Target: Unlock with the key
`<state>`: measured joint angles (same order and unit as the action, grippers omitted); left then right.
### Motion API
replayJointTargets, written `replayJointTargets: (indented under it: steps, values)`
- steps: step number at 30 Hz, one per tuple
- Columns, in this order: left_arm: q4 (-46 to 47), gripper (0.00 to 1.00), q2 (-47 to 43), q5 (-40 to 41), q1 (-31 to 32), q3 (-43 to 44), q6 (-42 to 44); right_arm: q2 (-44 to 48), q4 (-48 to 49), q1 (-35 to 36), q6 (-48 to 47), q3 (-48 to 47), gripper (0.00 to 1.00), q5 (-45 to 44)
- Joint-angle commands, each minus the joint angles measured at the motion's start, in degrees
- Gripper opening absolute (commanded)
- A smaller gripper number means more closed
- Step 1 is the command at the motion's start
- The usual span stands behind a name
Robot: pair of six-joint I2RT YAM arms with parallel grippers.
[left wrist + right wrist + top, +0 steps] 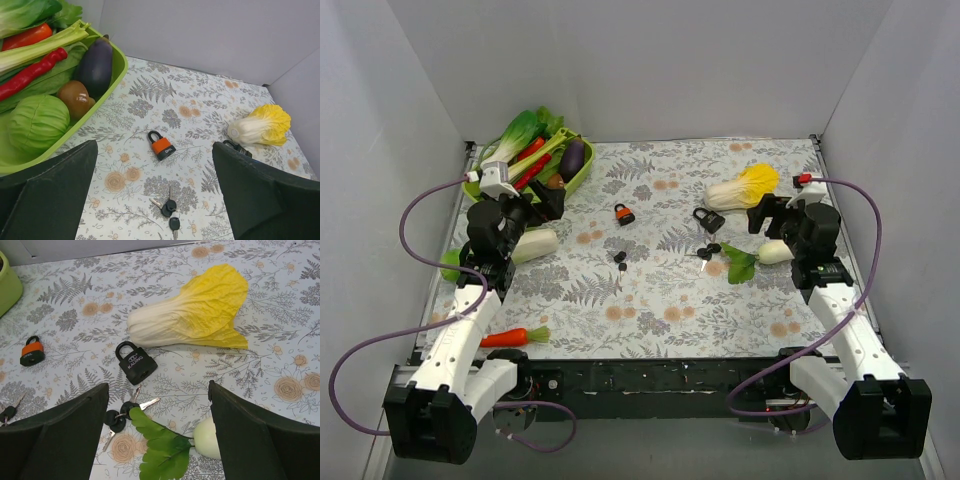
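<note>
An orange padlock [624, 213] [161, 145] [32, 351] lies on the floral mat left of centre. Below it rests a bunch of black-headed keys [620, 260] [169, 210]. A black padlock [709, 219] [135, 362] lies right of centre, and a second key bunch [706, 251] [120, 417] sits just below it, partly under a green leaf. My left gripper [542, 201] [155, 200] hovers open above the mat by the green tray. My right gripper [767, 215] [158, 435] hovers open to the right of the black padlock and its keys. Neither holds anything.
A green tray [575, 177] [111, 82] of toy vegetables stands at the back left. A yellow napa cabbage [744, 187] [192, 310] lies behind the black padlock. A white radish with green leaves [748, 260] [172, 445] lies beneath the right gripper. A carrot [512, 337] lies near the front left.
</note>
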<state>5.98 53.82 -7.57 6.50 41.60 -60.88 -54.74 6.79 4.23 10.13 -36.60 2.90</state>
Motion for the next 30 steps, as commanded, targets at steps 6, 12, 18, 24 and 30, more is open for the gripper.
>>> replayJointTargets:
  steps: [6, 12, 18, 24, 30]
  values:
    - [4.82, 0.98, -5.74, 2.48, 0.0, -2.57, -1.26, 2.62, 0.25, 0.08, -0.2, -3.91, 0.86, 0.88]
    - [4.76, 0.98, -5.93, 0.99, 0.0, -2.77, 0.58, 2.09, -2.82, -0.01, -0.9, -5.67, 0.82, 4.48]
    - [5.09, 0.98, -3.47, -5.16, 0.0, -2.4, 1.82, 0.87, -6.69, 4.54, -3.53, -9.62, 0.69, 3.88]
    - [3.78, 0.98, -1.44, -7.1, 0.0, -1.26, 1.99, -5.89, -9.51, 22.57, -6.98, -14.02, 0.72, -8.79]
    - [3.95, 0.98, -1.88, -6.75, 0.0, -1.88, 2.17, -13.28, -7.31, 30.21, -2.93, -14.02, 0.68, -4.39]
